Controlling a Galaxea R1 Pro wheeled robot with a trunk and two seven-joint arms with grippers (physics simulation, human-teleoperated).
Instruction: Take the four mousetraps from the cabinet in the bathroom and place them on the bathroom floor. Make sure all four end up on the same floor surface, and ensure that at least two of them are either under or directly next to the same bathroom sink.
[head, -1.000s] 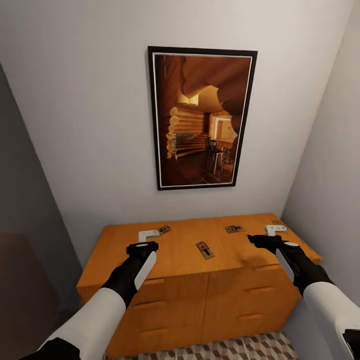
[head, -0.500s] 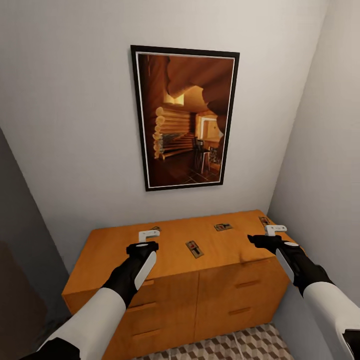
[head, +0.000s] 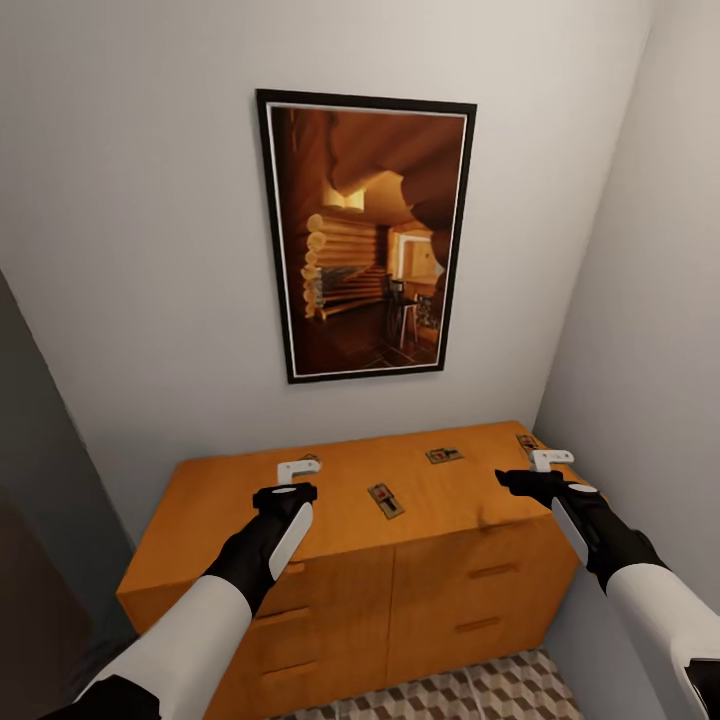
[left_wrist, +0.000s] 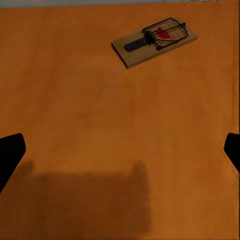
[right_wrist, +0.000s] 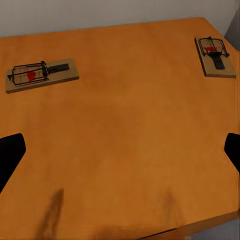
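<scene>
Orange-brown cabinet (head: 300, 560), both end effectors wide open, empty, above mousetraps (head: 385, 499)

Soft, even light is falling from above, leaving the wall (head: 150, 250) pale and glare-free. A blocky dark shadow is lying on the cabinet (left_wrist: 90, 200) top below the left wrist camera. The renders are looking slightly soft, with straight lines leaning at the head view's edges.

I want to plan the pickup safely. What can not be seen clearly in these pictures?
- Head view: the left mousetrap is mostly hidden behind the left gripper.
- Head view: the right corner mousetrap is partly covered by the right gripper.
- Wrist views: fingers cut off by edges.
</scene>
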